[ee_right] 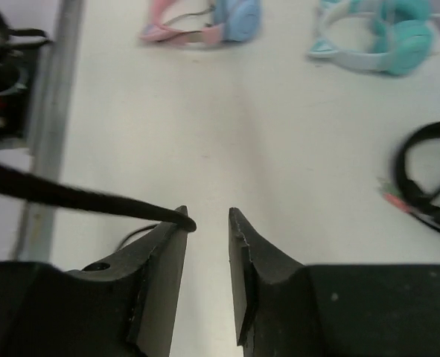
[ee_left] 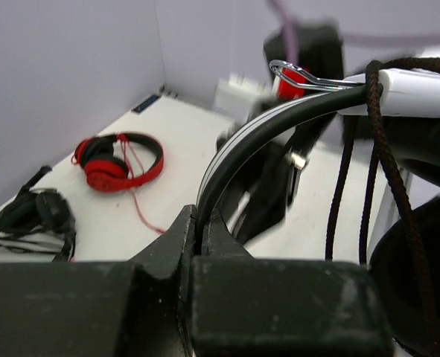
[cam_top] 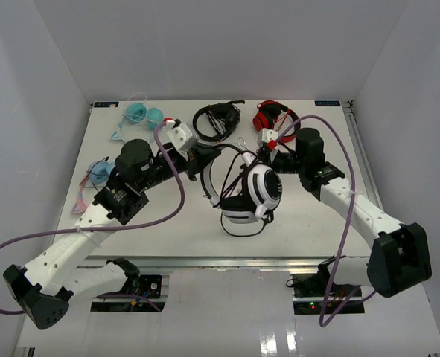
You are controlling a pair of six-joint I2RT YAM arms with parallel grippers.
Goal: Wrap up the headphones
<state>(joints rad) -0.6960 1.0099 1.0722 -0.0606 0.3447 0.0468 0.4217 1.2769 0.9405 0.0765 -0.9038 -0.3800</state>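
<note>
The white headphones (cam_top: 254,192) hang above the middle of the table with a cup facing up, black cushions below. My left gripper (cam_top: 203,161) is shut on their headband (ee_left: 238,152), which arcs up and to the right from the jaws (ee_left: 202,222). The thin black cable (ee_left: 384,141) hangs in loops over the white band. My right gripper (ee_right: 208,217) is open just right of the headphones (cam_top: 269,158). A stretch of the cable (ee_right: 78,198) rests on the tip of its left finger, not pinched.
Red-and-black headphones (cam_top: 270,117) and all-black headphones (cam_top: 215,120) lie at the back of the table. Teal headphones (cam_top: 144,114) sit at the back left, pink-and-blue ones (cam_top: 94,175) at the left edge. A metal rail (ee_right: 47,119) runs along the near edge.
</note>
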